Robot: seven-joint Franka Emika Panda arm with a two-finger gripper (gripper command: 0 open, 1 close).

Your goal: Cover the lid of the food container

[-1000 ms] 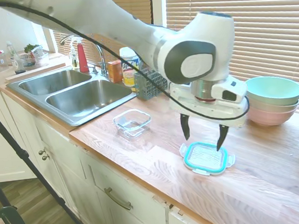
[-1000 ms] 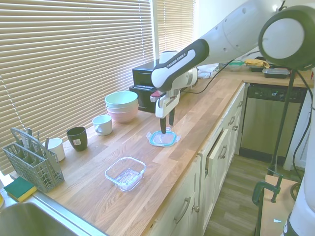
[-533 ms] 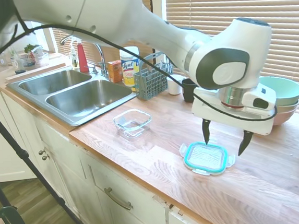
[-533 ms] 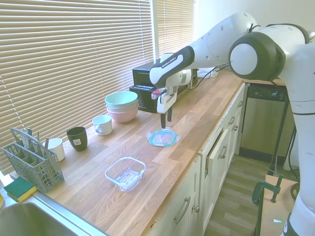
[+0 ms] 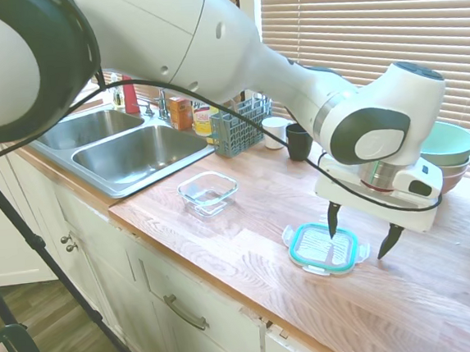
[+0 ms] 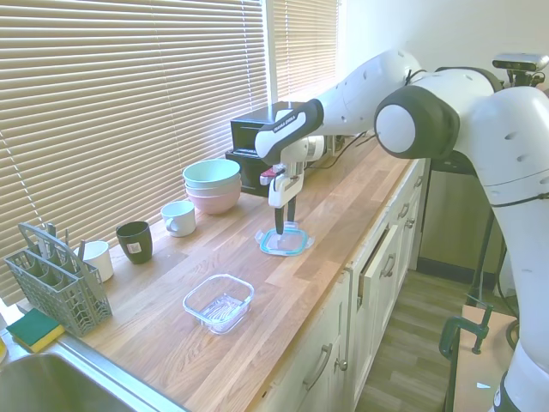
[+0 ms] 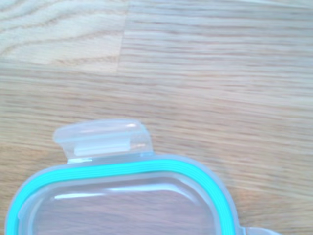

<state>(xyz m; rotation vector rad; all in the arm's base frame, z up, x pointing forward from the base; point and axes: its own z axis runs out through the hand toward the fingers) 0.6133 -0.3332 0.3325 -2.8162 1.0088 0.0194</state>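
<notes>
The lid [image 5: 324, 247] lies flat on the wooden counter [image 5: 250, 249], close to the counter's front edge and apart from the food container [image 5: 208, 192], which stands empty further along the same front edge toward the sink [image 5: 126, 148]. The gripper [image 5: 362, 232] hangs low over the lid with its fingers spread wide: in the first exterior view one fingertip [image 5: 333, 219] stands over the lid's clear middle and the other reaches past the lid's rim, over bare wood. Whether a fingertip touches the lid cannot be told. The second exterior view sees the fingers end-on, so their spread does not show there; it shows the gripper [image 6: 280, 230] coming down onto the lid [image 6: 284, 241], with the food container [image 6: 220, 302] well apart. The wrist view alone gives the lid [image 7: 122, 196] close up: its teal rim, one clear snap tab [image 7: 101, 138] folded out flat on the wood grain.

Toward the counter's back edge by the window stand stacked pastel bowls [image 6: 212, 184], a white cup [image 6: 178, 217], a dark cup [image 6: 134, 241] and a slotted basket [image 6: 57, 281]. Only the second exterior view shows the black appliance [image 6: 255, 154] behind the arm.
</notes>
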